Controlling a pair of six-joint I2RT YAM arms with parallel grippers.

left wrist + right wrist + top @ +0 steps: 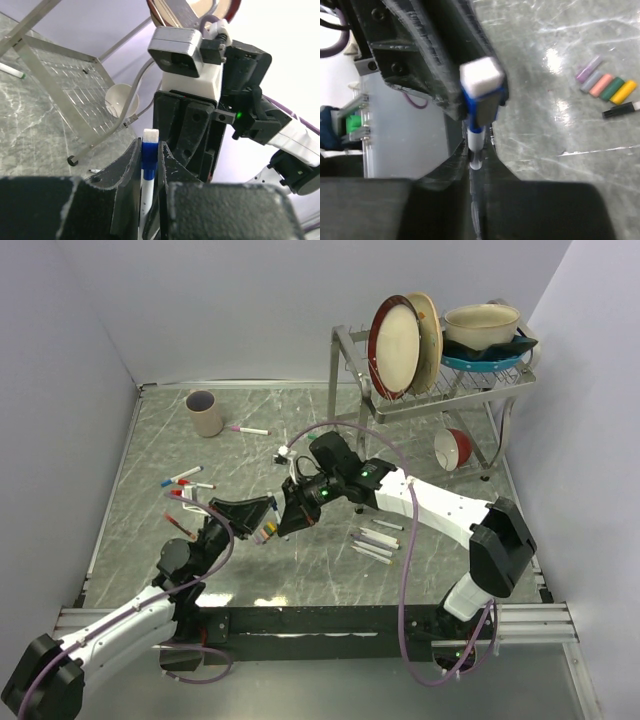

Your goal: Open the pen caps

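My left gripper [266,517] and right gripper [291,519] meet tip to tip above the middle of the table. In the left wrist view the left gripper [149,146] is shut on a blue pen cap [148,151] with a white end, on a thin white pen. In the right wrist view the right gripper [476,152] is shut on the white barrel [476,144] just below that blue cap [481,102]. A row of several loose caps [606,84] lies on the table, and also shows in the top view [265,533].
Several capped pens [184,480] lie at the left, and bare white barrels [376,540] at the right. A beige cup [204,412] and one pen [247,429] sit at the back left. A metal dish rack [430,385] with plates and a red bowl [455,448] stands at the back right.
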